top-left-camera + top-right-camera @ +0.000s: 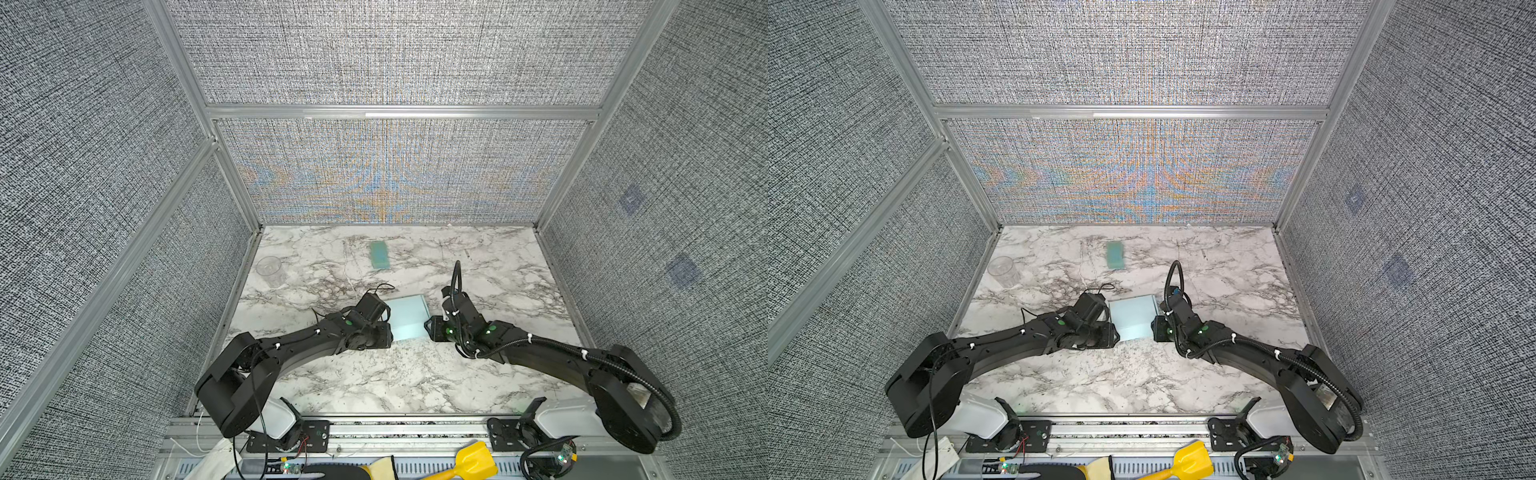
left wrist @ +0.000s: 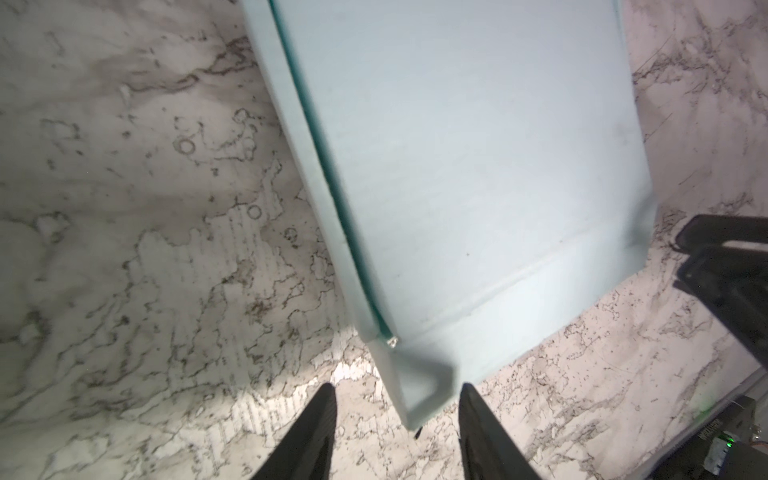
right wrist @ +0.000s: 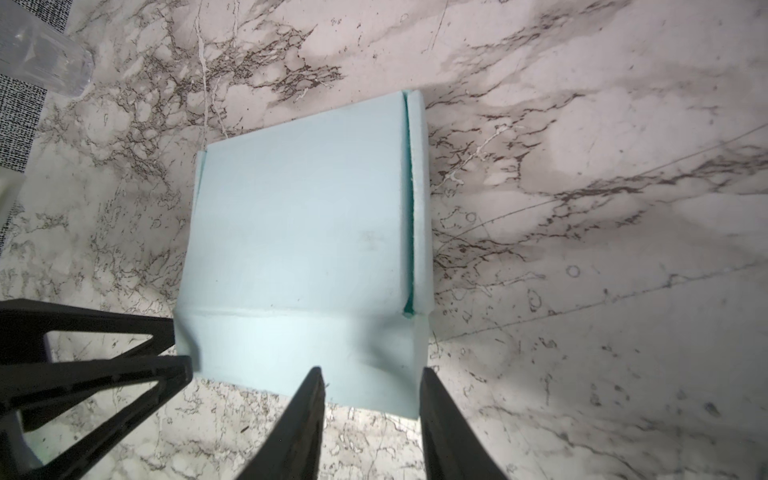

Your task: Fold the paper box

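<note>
The paper box (image 1: 409, 318) (image 1: 1133, 318), pale sky-blue and shallow, lies on the marble table between my two grippers. A crease runs across it near its front edge, and a narrow side flap stands along one long side (image 3: 417, 199). My left gripper (image 2: 397, 390) (image 1: 390, 330) is open at the box's front left corner, and a folded corner tab (image 2: 419, 382) sits between its fingers. My right gripper (image 3: 370, 372) (image 1: 428, 328) is open over the front right corner (image 3: 374, 382). The left gripper's fingers (image 3: 124, 365) also show in the right wrist view, against the box's other corner.
A darker teal strip (image 1: 379, 255) (image 1: 1115, 254) lies flat toward the back of the table. A clear plastic cup (image 1: 270, 268) (image 3: 45, 54) stands at the back left by the wall. Fabric walls close off three sides. A yellow toy shovel (image 1: 473, 459) lies beyond the front rail.
</note>
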`<state>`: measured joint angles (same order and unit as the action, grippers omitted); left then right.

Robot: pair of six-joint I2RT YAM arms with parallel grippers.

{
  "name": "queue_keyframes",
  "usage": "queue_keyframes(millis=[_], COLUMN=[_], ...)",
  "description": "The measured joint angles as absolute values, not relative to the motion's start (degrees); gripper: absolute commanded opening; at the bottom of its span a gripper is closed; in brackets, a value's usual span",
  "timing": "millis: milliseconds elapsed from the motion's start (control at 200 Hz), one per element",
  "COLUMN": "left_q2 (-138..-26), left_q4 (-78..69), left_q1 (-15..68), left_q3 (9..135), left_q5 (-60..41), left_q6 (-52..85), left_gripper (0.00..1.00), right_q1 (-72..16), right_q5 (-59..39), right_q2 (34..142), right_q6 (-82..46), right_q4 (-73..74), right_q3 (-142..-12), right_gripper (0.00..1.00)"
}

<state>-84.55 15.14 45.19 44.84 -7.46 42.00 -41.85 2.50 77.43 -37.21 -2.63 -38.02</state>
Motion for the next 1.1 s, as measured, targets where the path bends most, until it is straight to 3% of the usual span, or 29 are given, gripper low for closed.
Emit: queue_keyframes(millis=[360, 810, 1101], left_q2=[-83.05, -95.57, -100.53], left_q4=[20.16, 18.81, 16.88], left_q1=[44.91, 44.86, 44.86], left_q3=[52.34, 63.64, 64.31], left_q5=[-1.89, 0.4, -0.23], left_q6=[39.33, 30.52, 28.42], left_gripper=[0.48, 0.49, 0.48], right_q1=[-41.85, -41.63, -41.17], right_q5=[3.05, 3.99, 3.97], right_q2=[75.9, 73.19, 73.56], right_q6=[-37.21, -37.47, -37.67], right_q4=[-3.03, -1.93, -1.17], right_q3=[-35.46, -33.23, -33.08], right_gripper=[0.28, 0.28, 0.28])
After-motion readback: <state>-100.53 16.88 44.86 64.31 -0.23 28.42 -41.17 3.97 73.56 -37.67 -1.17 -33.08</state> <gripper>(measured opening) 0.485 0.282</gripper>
